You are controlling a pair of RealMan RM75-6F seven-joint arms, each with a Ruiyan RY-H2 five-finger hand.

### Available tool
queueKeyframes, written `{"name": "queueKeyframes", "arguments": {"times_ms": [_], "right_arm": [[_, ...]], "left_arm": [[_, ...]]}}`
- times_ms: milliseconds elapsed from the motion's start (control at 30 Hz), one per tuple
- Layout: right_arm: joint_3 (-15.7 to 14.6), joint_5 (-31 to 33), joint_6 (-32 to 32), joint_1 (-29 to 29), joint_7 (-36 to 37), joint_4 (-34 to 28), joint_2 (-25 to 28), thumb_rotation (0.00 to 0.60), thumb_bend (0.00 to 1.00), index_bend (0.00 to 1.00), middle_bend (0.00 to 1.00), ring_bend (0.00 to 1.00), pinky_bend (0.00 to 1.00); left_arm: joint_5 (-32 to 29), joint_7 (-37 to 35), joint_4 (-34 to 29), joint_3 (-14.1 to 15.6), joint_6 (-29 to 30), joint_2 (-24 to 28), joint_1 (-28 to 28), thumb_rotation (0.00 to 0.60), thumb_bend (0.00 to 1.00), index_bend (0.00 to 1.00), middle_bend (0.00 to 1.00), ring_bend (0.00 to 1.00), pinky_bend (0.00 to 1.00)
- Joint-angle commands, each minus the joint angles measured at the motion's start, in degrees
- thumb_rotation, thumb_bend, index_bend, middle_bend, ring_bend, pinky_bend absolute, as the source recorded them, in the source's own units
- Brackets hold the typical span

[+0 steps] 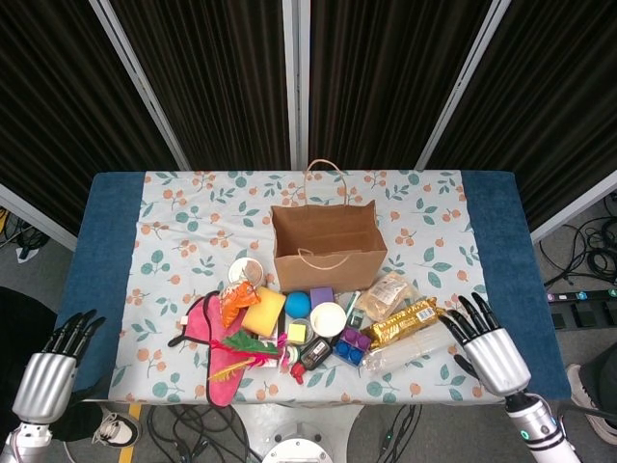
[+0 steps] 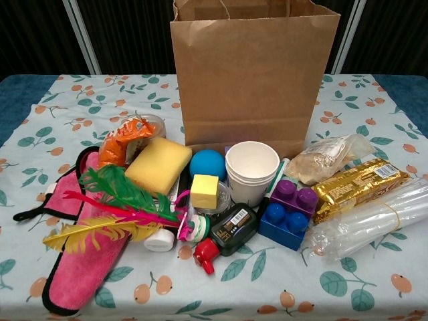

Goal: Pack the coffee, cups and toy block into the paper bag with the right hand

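Observation:
A brown paper bag (image 1: pixel 328 241) (image 2: pixel 251 73) stands open and upright at the table's middle. In front of it lie a gold coffee pack (image 1: pixel 405 321) (image 2: pixel 358 187), stacked white paper cups (image 1: pixel 328 318) (image 2: pixel 252 172) and a blue and purple toy block (image 1: pixel 352 345) (image 2: pixel 289 212). My right hand (image 1: pixel 487 349) hovers open, fingers spread, over the table's near right edge, just right of the coffee pack and holding nothing. My left hand (image 1: pixel 50 367) hangs open off the near left corner. Neither hand shows in the chest view.
A clear plastic bundle (image 1: pixel 410 349) (image 2: pixel 371 224) lies between my right hand and the block. A snack bag (image 1: pixel 384 294), yellow sponge (image 2: pixel 158 164), blue ball (image 2: pixel 206 162), feathers (image 2: pixel 114 207), pink cloth (image 2: pixel 77 257) and a dark bottle (image 2: pixel 227 234) crowd the front left.

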Motion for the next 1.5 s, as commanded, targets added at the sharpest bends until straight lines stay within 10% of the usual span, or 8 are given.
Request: {"name": "queueKeyframes", "arguments": {"times_ms": [33,800,1500], "right_arm": [[2.7,2.5,-2.6,2.3,-1.1,-2.1,-0.9,0.600,0.05,0.28,0.30,0.13,0.02],[9.7,21.8,-23.2,13.9,-11.3,-1.9,-10.4,0.600,0.12,0.34,0.34,0.19,0.11],[10.1,26.8,-23.6,18.1,-15.1,6.3,-20.0,0.600,0.24,0.60,0.51,0.38,0.21]], "left_arm": [[0.4,0.0,0.2,0.3,0.1,0.0,0.0,0.600,0.15,0.18,0.19,0.13,0.24],[0.2,-0.4,1.7,0.4,-0.3,-0.5,-0.2,0.600,0.15,0.18,0.19,0.13,0.24],[-0.4,-1.6,2.8,0.6,-0.9,-0.9,-0.3,0.600,0.15,0.18,0.19,0.13,0.24]]}}
